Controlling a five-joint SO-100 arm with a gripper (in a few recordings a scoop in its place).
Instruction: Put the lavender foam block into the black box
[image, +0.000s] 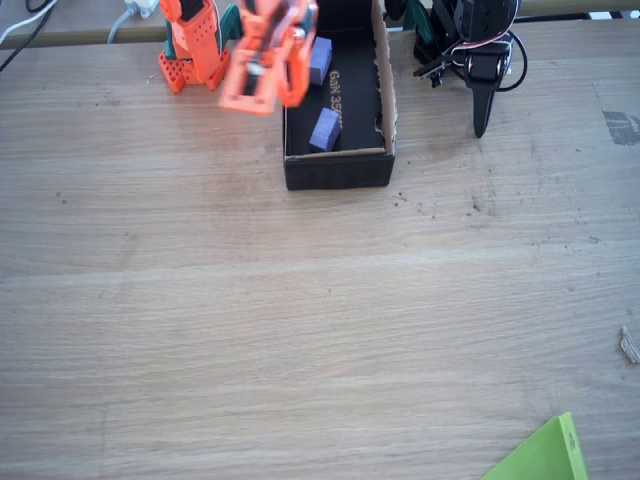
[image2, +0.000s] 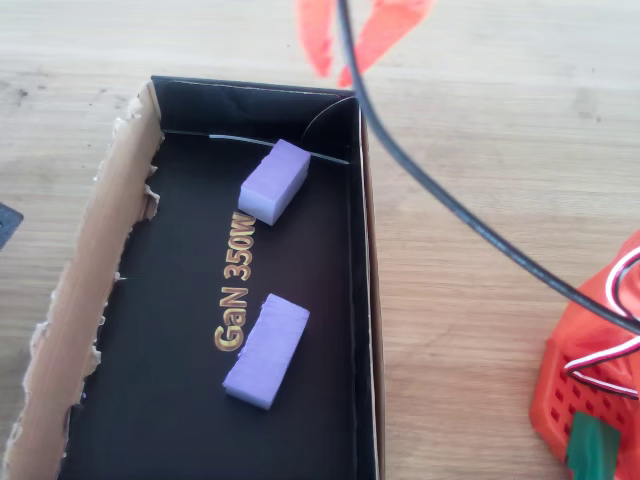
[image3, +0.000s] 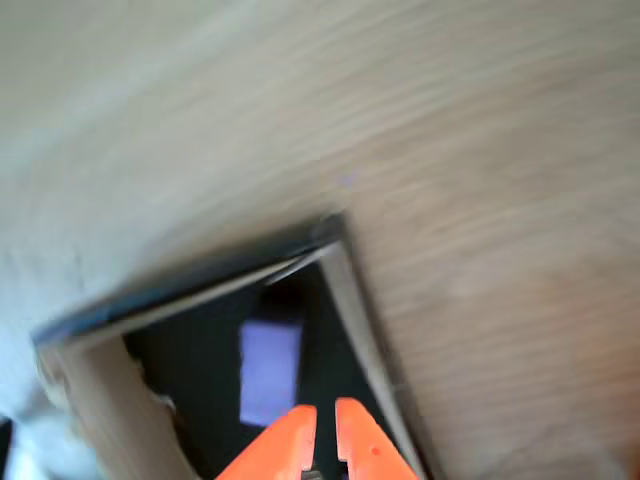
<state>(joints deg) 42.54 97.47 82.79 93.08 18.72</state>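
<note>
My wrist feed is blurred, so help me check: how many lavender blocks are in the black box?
Observer: Two. One lavender foam block lies near the black box's end wall, a second block beside the gold lettering.
Operator: Is either one gripped?
Observer: No. In the overhead view both rest on the floor, with the end effector clear of them.
Operator: Anything loose on the table?
Observer: A green sheet's corner, bottom right of the fixed view.

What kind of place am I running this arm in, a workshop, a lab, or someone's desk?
Most likely a hobby or lab desk: a bare wooden table, loose cables along its back edge, and a reused black box with a torn rim. Two lavender foam blocks lie inside; the orange pincer hangs above.
</note>
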